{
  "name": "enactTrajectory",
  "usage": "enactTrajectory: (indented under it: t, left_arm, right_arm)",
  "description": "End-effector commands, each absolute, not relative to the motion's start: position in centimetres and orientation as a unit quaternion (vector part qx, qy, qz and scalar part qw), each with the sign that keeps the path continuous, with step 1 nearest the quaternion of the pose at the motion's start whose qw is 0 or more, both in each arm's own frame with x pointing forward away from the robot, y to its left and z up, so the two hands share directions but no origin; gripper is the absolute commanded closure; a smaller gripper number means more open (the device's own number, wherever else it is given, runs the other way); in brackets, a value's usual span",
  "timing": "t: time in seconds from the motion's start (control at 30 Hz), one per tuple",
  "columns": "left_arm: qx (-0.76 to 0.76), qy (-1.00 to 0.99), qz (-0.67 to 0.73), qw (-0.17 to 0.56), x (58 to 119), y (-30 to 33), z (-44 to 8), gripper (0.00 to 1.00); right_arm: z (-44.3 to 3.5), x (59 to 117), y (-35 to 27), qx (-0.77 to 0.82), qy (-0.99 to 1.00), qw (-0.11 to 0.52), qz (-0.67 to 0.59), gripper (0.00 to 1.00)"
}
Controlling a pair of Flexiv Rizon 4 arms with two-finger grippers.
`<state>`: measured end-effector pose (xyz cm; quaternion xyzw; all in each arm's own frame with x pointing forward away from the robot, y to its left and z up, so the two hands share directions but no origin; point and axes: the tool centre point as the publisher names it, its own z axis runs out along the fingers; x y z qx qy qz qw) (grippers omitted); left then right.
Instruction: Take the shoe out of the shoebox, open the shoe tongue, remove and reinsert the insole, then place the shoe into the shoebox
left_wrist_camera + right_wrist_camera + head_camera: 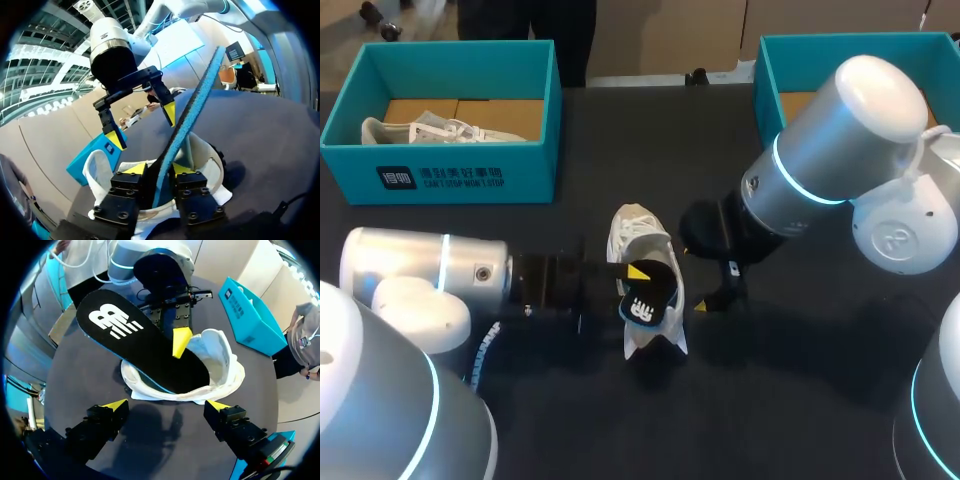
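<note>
Black insole (135, 342) loose in left claw (156, 169)

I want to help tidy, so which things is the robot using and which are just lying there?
Using: white fabric sneaker; black foam insole, loose in left hand; open right hand.
Lying there: both teal cardboard shoeboxes; pale laced shoe in left shoebox.

Even overhead light; soft shadow beside shoe (222, 365) on dark table (165, 445); glare on right arm (865, 100).
</note>
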<state>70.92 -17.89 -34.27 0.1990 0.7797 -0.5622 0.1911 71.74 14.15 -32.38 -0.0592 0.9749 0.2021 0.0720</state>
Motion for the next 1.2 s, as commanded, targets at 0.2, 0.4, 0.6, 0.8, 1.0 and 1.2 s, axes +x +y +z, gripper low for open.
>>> enactTrajectory:
  t: [0.2, 0.4, 0.6, 0.8, 1.0, 1.2]
  left_arm:
    - [0.208, 0.789, -0.544, 0.196, 71.8, -18.7, -35.0, 1.00]
    - [0.208, 0.795, -0.526, 0.219, 72.2, -18.5, -35.7, 1.00]
    - [0.204, 0.800, -0.511, 0.241, 72.6, -18.4, -35.8, 1.00]
    - [0.201, 0.804, -0.500, 0.251, 72.9, -18.2, -35.9, 1.00]
    - [0.199, 0.798, -0.512, 0.250, 72.3, -18.1, -35.0, 0.51]
    - [0.201, 0.789, -0.524, 0.250, 71.8, -17.9, -33.8, 0.53]
  right_arm:
    - [-32.5, 71.6, 14.2, -0.059, 0.975, 0.074, 0.201, 0.00]
    - [-32.5, 71.6, 14.2, -0.059, 0.975, 0.074, 0.201, 0.00]
    - [-32.5, 71.6, 14.2, -0.059, 0.975, 0.074, 0.201, 0.00]
    - [-32.5, 71.6, 14.2, -0.059, 0.975, 0.074, 0.201, 0.00]
    - [-32.5, 71.6, 14.2, -0.059, 0.975, 0.074, 0.201, 0.00]
    - [-32.5, 71.6, 14.2, -0.059, 0.975, 0.074, 0.201, 0.00]
